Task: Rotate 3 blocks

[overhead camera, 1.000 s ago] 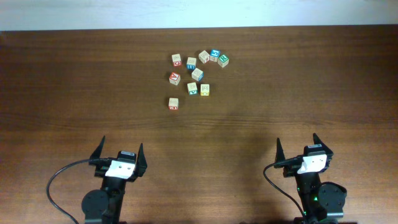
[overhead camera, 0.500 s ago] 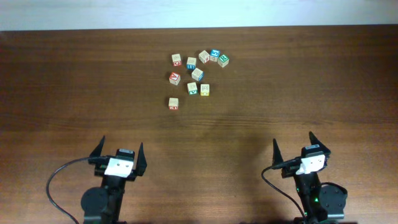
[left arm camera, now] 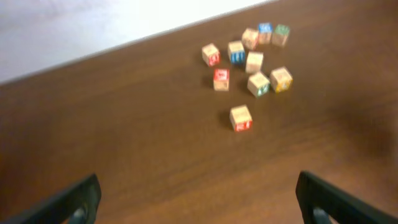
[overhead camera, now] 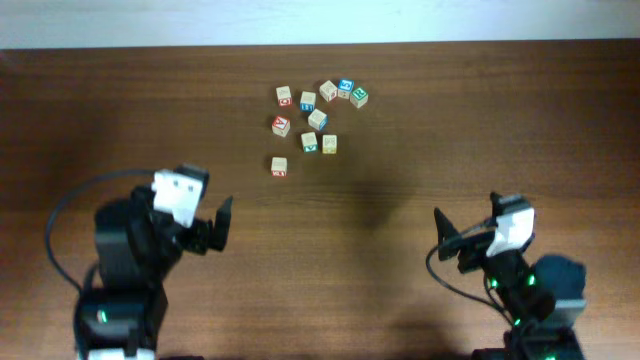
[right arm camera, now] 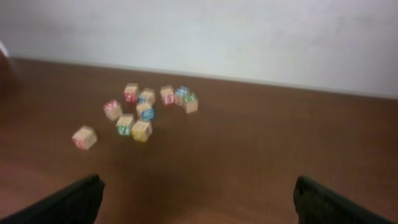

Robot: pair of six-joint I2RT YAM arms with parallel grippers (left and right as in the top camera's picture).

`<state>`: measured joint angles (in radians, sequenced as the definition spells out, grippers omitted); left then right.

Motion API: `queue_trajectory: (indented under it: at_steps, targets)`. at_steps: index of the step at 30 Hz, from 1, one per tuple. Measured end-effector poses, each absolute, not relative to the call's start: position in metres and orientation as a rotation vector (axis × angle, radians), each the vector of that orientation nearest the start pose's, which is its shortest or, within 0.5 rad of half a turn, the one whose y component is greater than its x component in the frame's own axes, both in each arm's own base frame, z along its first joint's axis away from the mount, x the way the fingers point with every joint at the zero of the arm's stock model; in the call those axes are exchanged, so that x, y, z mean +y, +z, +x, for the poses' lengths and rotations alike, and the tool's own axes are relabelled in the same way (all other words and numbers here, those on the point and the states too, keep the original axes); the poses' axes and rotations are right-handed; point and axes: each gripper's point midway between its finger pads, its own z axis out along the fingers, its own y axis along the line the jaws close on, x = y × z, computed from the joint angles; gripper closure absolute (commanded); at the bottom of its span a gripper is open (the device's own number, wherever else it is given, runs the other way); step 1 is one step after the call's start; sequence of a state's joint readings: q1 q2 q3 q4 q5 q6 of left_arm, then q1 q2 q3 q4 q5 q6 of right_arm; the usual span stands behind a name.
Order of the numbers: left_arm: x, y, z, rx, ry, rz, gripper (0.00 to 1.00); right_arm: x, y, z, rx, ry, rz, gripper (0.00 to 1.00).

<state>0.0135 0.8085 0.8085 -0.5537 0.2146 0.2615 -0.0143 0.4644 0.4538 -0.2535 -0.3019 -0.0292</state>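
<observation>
Since neither holds anything, the left hand [left arm camera: 198, 180] and the right hand [right arm camera: 198, 182] both stand spread wide, hovering over the near tabletop [overhead camera: 420, 130], well apart from the blocks. The red-printed block [overhead camera: 279, 166] lies alone, nearest the arms. The green-printed block [overhead camera: 310, 142] and yellow-printed block [overhead camera: 329, 144] sit side by side just beyond it, at the near edge of the other cubes [overhead camera: 317, 120]. Spread fingers suit a reach, and the lone red one looks easiest, being free of neighbours.
</observation>
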Motion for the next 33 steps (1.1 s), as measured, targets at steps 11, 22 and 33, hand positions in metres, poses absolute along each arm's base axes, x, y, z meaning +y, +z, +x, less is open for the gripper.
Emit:
queue_trajectory:
  at_steps: [11,22,33]
  targets:
    - [-0.046,0.270,0.333,2.372,-0.245,0.404,0.01,0.055,0.267,0.305,2.403,0.408,-0.169,0.02]
    - [-0.057,0.244,0.331,2.513,-0.418,0.261,0.01,0.090,0.208,0.358,2.605,0.675,-0.214,0.02]
    - [-0.024,0.183,0.351,2.734,-0.269,-0.166,0.01,0.181,0.175,0.407,2.557,0.619,-0.228,0.09]
